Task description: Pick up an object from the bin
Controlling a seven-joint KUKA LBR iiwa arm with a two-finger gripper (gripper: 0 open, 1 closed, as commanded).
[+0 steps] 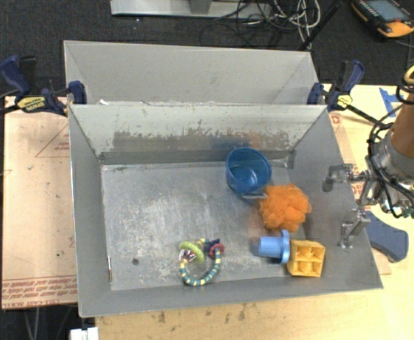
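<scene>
**Status: pick not begun, by my reading.**

1. End effector (341,205): it stands at the 3 o'clock side of the bin (157,190), over the sloping right wall rather than over the floor. Its two fingers are spread wide, one toward 12 o'clock and one toward 6 o'clock, with nothing between them. It touches none of the contents.

2. Contents, all lying on the bin floor:
   - An orange fuzzy puff (284,207) at roughly 3 o'clock on the floor. It is the item nearest the end effector, but apart from it.
   - A blue cup (248,170) at about 1 o'clock, near the back wall and just beside the puff.
   - A small blue cylindrical piece (270,247) at about 5 o'clock, touching a yellow block (306,258) on its 3 o'clock side.
   - A multicoloured beaded ring (201,261) at 6 o'clock, near the front wall and clear of the rest.

3. Done: nothing that shows. No item is lifted, gripped or enclosed.

4. Left: the whole task. That means travel toward 9 o'clock over the floor, descent onto one item, closure and lift. Which item is meant cannot be told; the puff and the yellow block lie closest.
</scene>
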